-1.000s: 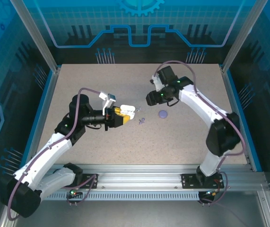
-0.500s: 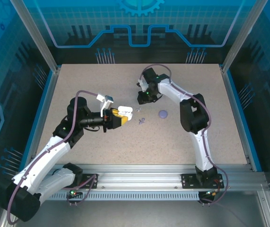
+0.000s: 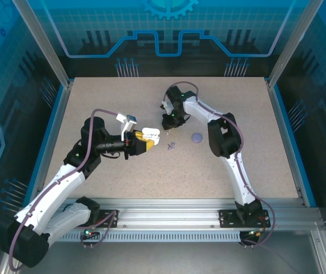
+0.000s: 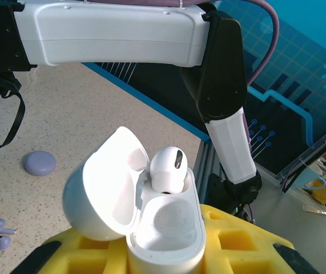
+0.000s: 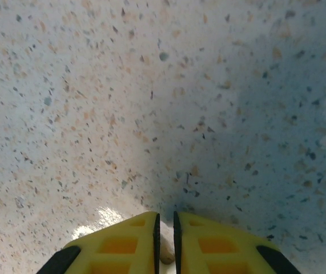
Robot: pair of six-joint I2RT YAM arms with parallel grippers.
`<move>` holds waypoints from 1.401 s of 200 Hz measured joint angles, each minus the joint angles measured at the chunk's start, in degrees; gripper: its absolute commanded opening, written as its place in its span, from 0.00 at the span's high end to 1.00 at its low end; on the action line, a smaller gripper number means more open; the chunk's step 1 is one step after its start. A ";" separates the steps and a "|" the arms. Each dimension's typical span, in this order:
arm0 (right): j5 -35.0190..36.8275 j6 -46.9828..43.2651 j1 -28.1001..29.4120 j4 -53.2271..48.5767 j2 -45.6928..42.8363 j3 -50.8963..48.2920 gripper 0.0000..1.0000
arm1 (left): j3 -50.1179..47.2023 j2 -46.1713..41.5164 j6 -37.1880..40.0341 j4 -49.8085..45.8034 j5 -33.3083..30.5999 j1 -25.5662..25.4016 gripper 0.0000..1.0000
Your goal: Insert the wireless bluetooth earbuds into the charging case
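Meanwhile, at left, the left gripper (image 4: 163, 260) has stayed put, its yellow fingers clamped on the white charging case (image 4: 165, 228). The right gripper (image 3: 166, 122) has swung in from the right to just beyond the case. Its fingers have drawn nearly together around a tiny whitish piece (image 5: 165, 254) down at the table (image 3: 123, 171). The case is held level, long axis horizontal, its lid (image 4: 100, 188) hinged open toward the back. One white earbud (image 4: 166, 168) sits in it, head up. Two lavender pieces (image 3: 171, 146) lie just right of the case, and one purple disc (image 3: 197, 137) lies farther right.
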 measured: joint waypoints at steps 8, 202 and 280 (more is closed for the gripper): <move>0.15 0.00 0.00 -0.24 0.00 0.00 0.83 | 0.00 0.00 -0.02 0.02 0.00 0.00 0.88; 6.38 0.72 2.21 2.58 -8.74 -14.47 0.80 | -1.07 -0.76 -1.53 1.55 0.00 0.00 0.88; 6.86 2.05 2.71 2.49 -12.02 -15.32 0.60 | -1.18 -1.07 -1.66 1.73 0.00 0.00 0.88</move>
